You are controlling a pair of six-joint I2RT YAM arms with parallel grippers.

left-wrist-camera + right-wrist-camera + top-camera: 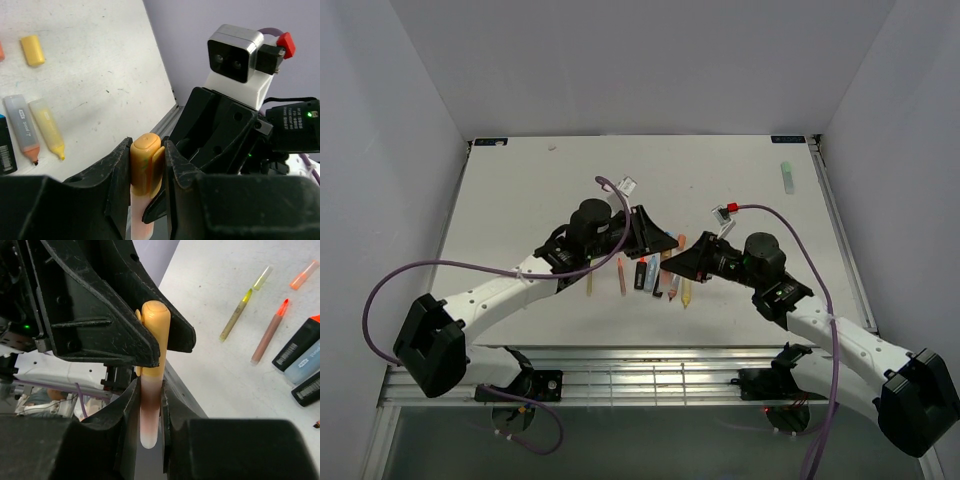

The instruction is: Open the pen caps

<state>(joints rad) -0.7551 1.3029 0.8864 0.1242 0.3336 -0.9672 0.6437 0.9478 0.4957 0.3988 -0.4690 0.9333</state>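
Observation:
A single highlighter is held between both grippers above the table's middle. My left gripper (146,150) is shut on its orange pen cap (146,165), whose rounded end pokes out past the fingertips. My right gripper (149,390) is shut on the pale pink pen body (150,415), with the orange pen cap (155,335) above it pressed against the left gripper's black fingers. From the top view the left gripper (655,240) and right gripper (685,255) meet tip to tip. The cap still sits on the body.
A row of pens (645,275) lies on the white table (520,200) under the grippers. A loose yellow cap (32,50), a grey pen (22,127) and a yellow pen (47,132) lie nearby. A green pen (787,177) rests far right.

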